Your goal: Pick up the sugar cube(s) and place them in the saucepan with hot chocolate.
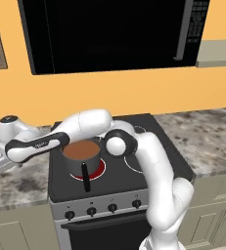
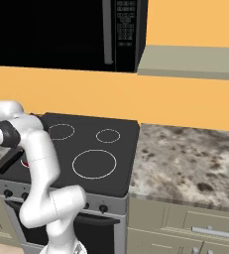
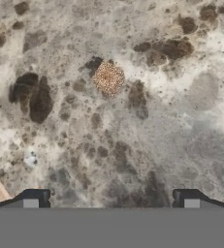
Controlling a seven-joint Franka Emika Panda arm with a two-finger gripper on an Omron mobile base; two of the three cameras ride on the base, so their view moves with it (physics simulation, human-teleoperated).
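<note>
Sugar cube [image 3: 108,78]: small, pale tan, speckled, lying on the mottled stone surface [image 3: 147,135] at about 12 o'clock from the tool [image 3: 111,198], apart from it. Tool jaws wide, holding nothing. Saucepan [image 1: 81,157] with brown liquid sits on the stove [image 1: 129,171]. No legible writing.

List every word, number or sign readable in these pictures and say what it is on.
None can be read.
Microwave keypad: light marks, too small and blurred.
Stove front panel: small marks above the knobs, illegible.
Robot forearm: pale marking, blurred.
</note>
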